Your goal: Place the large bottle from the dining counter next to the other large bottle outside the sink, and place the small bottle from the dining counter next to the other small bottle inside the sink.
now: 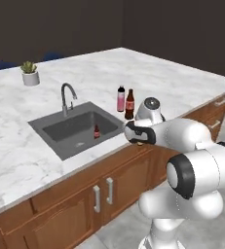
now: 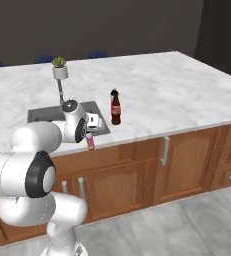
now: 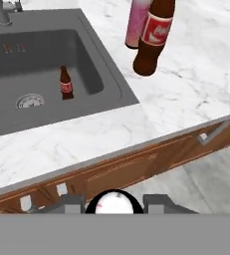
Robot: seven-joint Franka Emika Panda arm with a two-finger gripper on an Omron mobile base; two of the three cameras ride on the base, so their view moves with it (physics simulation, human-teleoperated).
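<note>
Pinched in the gripper (image 2: pixel 90 135) at the bench's near edge, the small bottle (image 2: pixel 90 141) must next travel into the sink (image 1: pixel 50 127), beside its twin (image 1: pixel 96 131).

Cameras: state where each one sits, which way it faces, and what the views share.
Left base view: behind the arm on its left, looking forward and down at the sink; arm at lower right.
Right base view: behind on its right, facing the same counter; arm at lower left, gripper holding a small bottle.
Hand view: on the hand, looking down over the counter edge at the sink.
Shared: all show the sink and the brown bottle.
</note>
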